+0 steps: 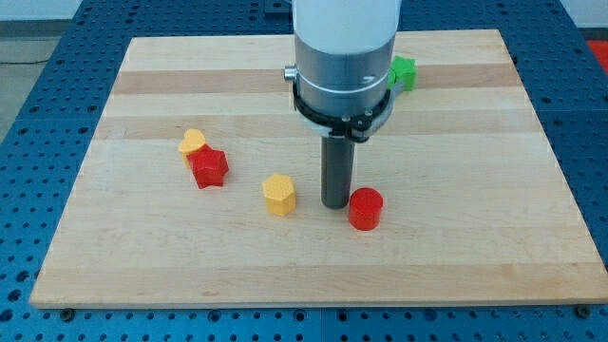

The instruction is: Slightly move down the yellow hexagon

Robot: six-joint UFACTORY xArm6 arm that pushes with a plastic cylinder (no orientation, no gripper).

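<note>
The yellow hexagon [278, 194] sits on the tabletop [456, 256] near the centre, toward the bottom edge. My tip [334, 204] – a plain rod with no jaws to part or close – rests just right of it, touching the red cylinder [365, 209]. Toward the left edge, a yellow heart [193, 142] touches a red star [208, 167]. A green block [404, 73] lies near the top edge – partly hidden by the arm

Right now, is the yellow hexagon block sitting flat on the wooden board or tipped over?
Flat. The yellow hexagon block rests on its base on the wooden board, its top face up. My tip stands apart to the view's right, beside the red cylinder.
</note>
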